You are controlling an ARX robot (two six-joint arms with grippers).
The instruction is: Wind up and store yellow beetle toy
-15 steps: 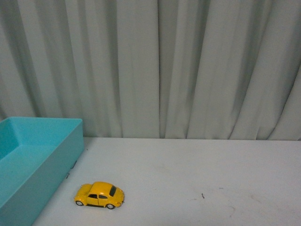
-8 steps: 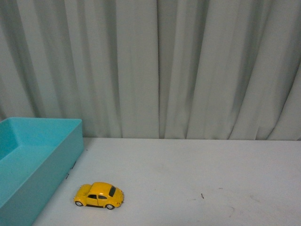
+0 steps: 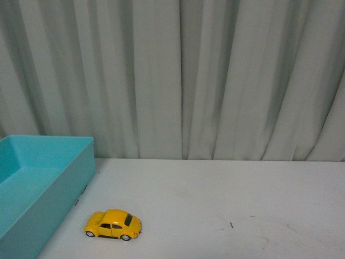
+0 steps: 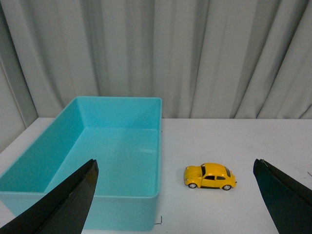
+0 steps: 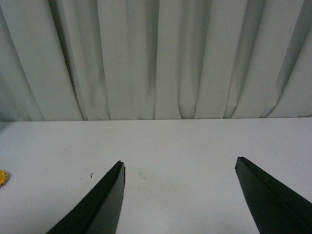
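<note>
The yellow beetle toy point(image 3: 113, 224) stands on its wheels on the white table, just right of the turquoise box point(image 3: 51, 178). In the left wrist view the toy point(image 4: 210, 176) sits beyond and between the wide-apart black fingers point(image 4: 68, 202), and my left gripper point(image 4: 175, 168) is open and holds nothing. My right gripper point(image 5: 179, 166) is open too, over bare tabletop, with only a yellow sliver of the toy point(image 5: 2, 178) at the picture's edge. Neither arm shows in the front view.
The turquoise box point(image 4: 117, 156) is open-topped, with nothing in it. A white table point(image 3: 226, 205) spreads to the right, with a small dark mark point(image 3: 232, 225) on it. Pale pleated curtains point(image 3: 183, 75) hang behind the table.
The whole front view has shifted very slightly; the toy appears a few pixels lower. Nothing on the table has visibly moved.
</note>
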